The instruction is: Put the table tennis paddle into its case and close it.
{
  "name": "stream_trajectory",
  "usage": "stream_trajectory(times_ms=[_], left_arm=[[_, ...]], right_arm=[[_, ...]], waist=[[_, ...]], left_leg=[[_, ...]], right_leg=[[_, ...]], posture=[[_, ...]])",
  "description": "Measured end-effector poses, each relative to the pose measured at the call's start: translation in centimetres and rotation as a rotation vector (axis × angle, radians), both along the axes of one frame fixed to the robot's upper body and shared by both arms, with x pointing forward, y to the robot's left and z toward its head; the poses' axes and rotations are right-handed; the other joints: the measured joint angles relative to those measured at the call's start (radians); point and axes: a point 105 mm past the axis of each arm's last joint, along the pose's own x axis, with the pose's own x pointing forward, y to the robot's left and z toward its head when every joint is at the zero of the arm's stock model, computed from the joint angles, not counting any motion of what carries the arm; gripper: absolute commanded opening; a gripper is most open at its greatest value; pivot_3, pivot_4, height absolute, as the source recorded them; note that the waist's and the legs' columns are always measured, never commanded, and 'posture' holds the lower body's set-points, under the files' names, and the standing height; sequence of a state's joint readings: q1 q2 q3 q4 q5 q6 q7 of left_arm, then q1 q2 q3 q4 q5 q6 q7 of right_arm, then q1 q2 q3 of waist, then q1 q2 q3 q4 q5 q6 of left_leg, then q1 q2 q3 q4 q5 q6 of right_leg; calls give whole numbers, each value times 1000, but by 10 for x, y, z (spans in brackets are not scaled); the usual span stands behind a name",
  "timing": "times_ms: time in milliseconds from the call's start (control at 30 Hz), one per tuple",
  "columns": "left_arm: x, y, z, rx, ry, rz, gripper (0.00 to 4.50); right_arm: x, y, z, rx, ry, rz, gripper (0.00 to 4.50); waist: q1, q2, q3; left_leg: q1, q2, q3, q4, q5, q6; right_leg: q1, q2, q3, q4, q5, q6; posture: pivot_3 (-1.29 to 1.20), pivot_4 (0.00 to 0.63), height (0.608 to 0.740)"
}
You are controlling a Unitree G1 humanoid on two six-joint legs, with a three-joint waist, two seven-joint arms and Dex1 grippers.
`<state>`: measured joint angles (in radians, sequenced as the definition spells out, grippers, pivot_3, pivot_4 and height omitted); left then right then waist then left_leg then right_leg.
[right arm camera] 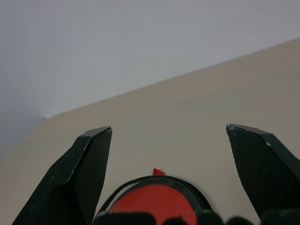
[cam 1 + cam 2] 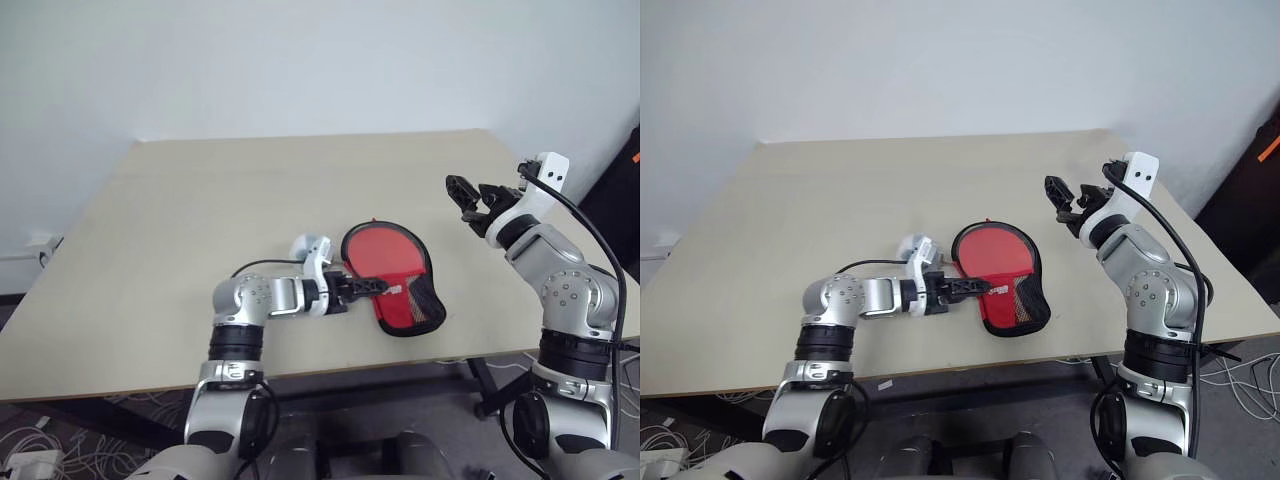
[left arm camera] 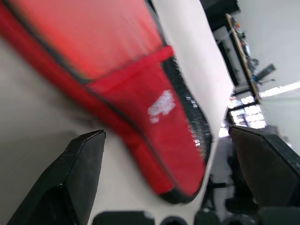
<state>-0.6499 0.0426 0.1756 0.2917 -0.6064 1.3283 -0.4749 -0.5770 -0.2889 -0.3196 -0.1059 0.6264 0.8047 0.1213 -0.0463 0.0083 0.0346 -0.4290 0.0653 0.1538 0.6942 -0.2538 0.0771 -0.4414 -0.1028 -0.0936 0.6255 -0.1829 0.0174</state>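
The case, a paddle-shaped pouch with a clear red-panelled side and black piping, lies near the table's front edge; its round end shows red, apparently the table tennis paddle already inside. The step in hand appears to be the closing. The left gripper sits at the case's narrow end with fingers spread wide, gripping nothing; next it likely must find the zip pull. The right gripper hovers apart, agape and empty. Nothing obstructs either.
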Motion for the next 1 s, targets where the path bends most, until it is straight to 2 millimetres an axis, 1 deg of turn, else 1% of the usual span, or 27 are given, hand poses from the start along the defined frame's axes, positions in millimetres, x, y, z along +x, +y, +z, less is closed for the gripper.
stream_trajectory(times_ms=[133,233,433,600,667,800,900,1000], left_arm=[[-2,-4,-4,-21,55,5,4499],[-4,-10,-8,-32,92,4,4499],[1,-15,-8,-48,130,40,4499],[3,-7,-8,-10,138,69,4499],[3,7,-5,15,144,82,4499],[4,34,-2,81,131,133,4499],[4,40,-1,92,139,154,4499],[6,36,-2,86,149,175,4499]], right_arm=[[0,-5,-1,3,5,-26,4241],[0,-6,-1,3,7,-34,4241],[-1,-10,-7,-4,24,-53,4241],[-2,-9,-6,-8,21,-51,4241],[-3,-9,-5,-11,17,-52,4241],[-4,-11,-10,-13,31,-62,4241],[-4,-7,-11,-18,35,-51,4241],[-4,-4,-12,-21,37,-43,4241]], waist=[[0,0,0],[2,0,0],[1,0,0],[0,0,0],[-5,0,0],[-6,0,0],[1,0,0],[2,0,0]], left_leg=[[0,0,0,0,0,0],[0,-1,0,0,0,0],[0,-1,-1,0,0,0],[0,0,-1,0,0,0],[0,1,-1,0,0,0],[0,1,0,-1,0,0],[0,0,0,0,0,-1],[0,-1,-1,0,0,-1]], right_leg=[[0,0,0,0,0,0],[1,0,0,0,0,0],[1,0,0,-1,0,1],[1,0,0,0,0,1],[0,1,0,0,0,0],[0,0,0,0,0,0],[1,0,0,0,0,0],[1,-1,0,0,0,0]], posture=[[0,0,724],[0,0,724],[0,0,724],[0,0,724],[0,0,724],[0,0,724],[0,0,724],[0,0,724]])
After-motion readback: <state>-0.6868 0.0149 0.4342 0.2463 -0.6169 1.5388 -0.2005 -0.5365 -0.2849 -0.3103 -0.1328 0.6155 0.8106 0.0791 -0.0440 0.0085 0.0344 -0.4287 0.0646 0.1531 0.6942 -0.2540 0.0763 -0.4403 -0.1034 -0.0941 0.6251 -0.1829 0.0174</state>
